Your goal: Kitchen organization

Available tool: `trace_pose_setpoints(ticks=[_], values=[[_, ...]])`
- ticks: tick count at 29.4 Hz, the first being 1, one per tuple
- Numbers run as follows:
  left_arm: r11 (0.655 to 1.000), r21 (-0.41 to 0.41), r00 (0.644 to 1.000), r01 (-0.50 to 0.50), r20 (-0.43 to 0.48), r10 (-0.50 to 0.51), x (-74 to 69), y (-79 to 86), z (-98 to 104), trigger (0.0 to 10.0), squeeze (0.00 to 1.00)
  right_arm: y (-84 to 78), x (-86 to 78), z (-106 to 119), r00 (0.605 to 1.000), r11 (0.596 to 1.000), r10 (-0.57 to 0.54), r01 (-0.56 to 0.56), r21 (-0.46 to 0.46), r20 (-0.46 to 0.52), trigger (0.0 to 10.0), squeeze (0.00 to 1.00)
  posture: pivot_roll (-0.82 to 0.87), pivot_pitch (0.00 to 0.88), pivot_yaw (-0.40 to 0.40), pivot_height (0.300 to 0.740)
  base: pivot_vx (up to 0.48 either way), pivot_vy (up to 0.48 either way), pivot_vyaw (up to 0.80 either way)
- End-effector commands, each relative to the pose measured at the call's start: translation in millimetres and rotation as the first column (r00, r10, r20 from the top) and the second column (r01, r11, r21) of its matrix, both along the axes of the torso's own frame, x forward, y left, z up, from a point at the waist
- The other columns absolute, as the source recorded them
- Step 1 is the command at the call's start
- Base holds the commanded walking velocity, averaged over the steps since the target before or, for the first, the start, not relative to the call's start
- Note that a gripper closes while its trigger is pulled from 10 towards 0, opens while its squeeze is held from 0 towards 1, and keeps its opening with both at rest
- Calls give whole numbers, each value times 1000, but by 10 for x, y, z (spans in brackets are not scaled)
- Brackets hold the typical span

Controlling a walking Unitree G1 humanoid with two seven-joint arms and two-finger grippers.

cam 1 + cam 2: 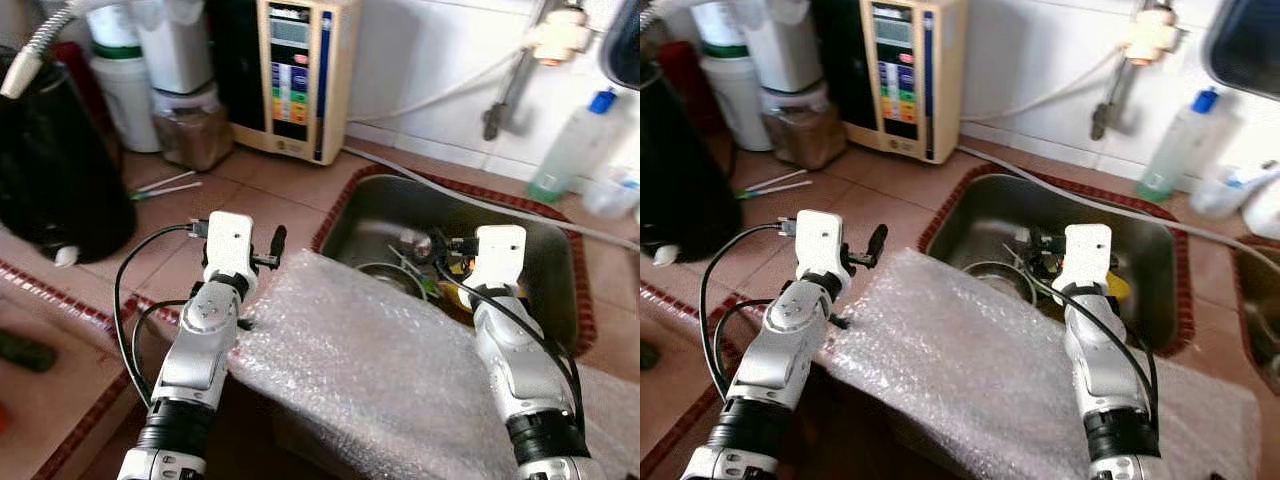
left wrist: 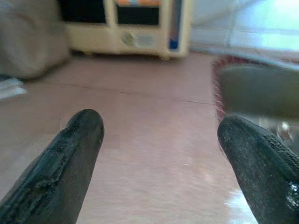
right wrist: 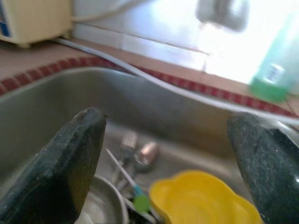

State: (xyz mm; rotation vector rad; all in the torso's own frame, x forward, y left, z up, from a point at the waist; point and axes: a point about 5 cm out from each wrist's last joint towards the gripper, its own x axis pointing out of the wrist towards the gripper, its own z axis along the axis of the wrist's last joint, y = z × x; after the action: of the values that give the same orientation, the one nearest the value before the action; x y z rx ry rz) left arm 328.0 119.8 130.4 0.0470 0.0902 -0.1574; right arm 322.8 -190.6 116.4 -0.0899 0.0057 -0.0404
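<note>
The bench is tiled in reddish brown with a dark red patterned border around the sink, which is set into its right part. Along the back edge stand a cream appliance, a jar of brown stuff and a white tub. A big black vessel sits toward the left edge. Two thin sticks lie near the jar. A sheet of bubble wrap drapes over the front edge. A clear bottle with a blue cap stands behind the sink, and a grey hose runs along the sink's back rim.
</note>
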Motion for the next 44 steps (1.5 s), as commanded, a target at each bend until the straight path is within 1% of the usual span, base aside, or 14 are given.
trace_pose_setpoints(ticks=[1, 4, 5, 8, 10, 11, 15, 18, 21, 23, 28, 35, 44], values=[[1000, 20, 1000, -8, -20, 8, -18, 2, -24, 10000, 0, -1, -16, 43, 1000, 1000, -1, 1, 5, 3, 10000, 0, 57, 0, -21, 740, 0, 0, -788], [999, 31, 1000, 15, 17, -16, -44, 16, -10, 10000, 0, -10, -44, 28, 1000, 1000, -5, 5, 16, -10, 10000, 0, 59, 0, -23, 740, 0, 0, -788], [1000, -10, 1000, 21, 2, -21, -71, 33, -16, 10000, 0, -14, -68, 19, 1000, 999, -16, 17, 29, -18, 10000, 0, 60, 0, -24, 740, 0, 0, -788], [1000, -25, 1000, 18, -10, -18, -95, 53, -24, 10000, 0, -11, -95, -5, 999, 998, -37, 38, 41, -30, 10000, 0, 60, 0, -25, 740, 0, 0, -788], [999, -39, 999, 25, -40, -27, -117, 45, -41, 10000, 0, 26, -116, -25, 998, 998, -44, 46, 51, -35, 10000, 0, 64, 0, -22, 740, 0, 0, -788], [998, -55, 998, 27, -54, -30, -134, 31, -49, 10000, 0, 71, -130, -31, 999, 998, -39, 40, 45, -34, 10000, 0, 64, 0, -22, 740, 0, 0, -788], [997, -60, 997, 48, -62, -51, -175, -23, -64, 10000, 0, 150, -154, -30, 999, 999, -24, 25, 48, -35, 10000, 0, 64, 0, -17, 740, 0, 0, -788], [996, -61, 996, 60, -59, -63, -178, -30, -52, 10000, 0, 147, -154, -30, 998, 997, -36, 39, 68, -45, 10000, 0, 66, 0, -10, 740, 0, 0, -788], [996, -62, 996, 58, -61, -61, -165, -16, -34, 10000, 0, 146, -148, -16, 998, 997, -40, 42, 63, -39, 10000, 0, 65, 0, -8, 740, 0, 0, -788], [996, -82, 996, 45, -73, -51, -159, -3, -32, 10000, 0, 149, -143, -11, 998, 997, -43, 45, 67, -40, 10000, 0, 65, 0, -9, 740, 0, 0, -788], [994, -100, 995, 50, -86, -59, -164, -15, -40, 10000, 0, 171, -124, 2, 998, 997, -38, 41, 69, -47, 10000, 0, 65, 0, -16, 740, 0, 0, -788], [994, -96, 995, 51, -85, -59, -158, -13, -33, 10000, 0, 176, -86, 25, 999, 996, -35, 38, 82, -39, 10000, 0, 73, 0, -24, 740, 0, 0, -786], [994, -88, 993, 72, -87, -80, -159, -37, -22, 10000, 0, 197, -74, 21, 999, 996, -28, 31, 85, -40, 10000, 0, 75, 0, -20, 740, 0, 0, 0]])
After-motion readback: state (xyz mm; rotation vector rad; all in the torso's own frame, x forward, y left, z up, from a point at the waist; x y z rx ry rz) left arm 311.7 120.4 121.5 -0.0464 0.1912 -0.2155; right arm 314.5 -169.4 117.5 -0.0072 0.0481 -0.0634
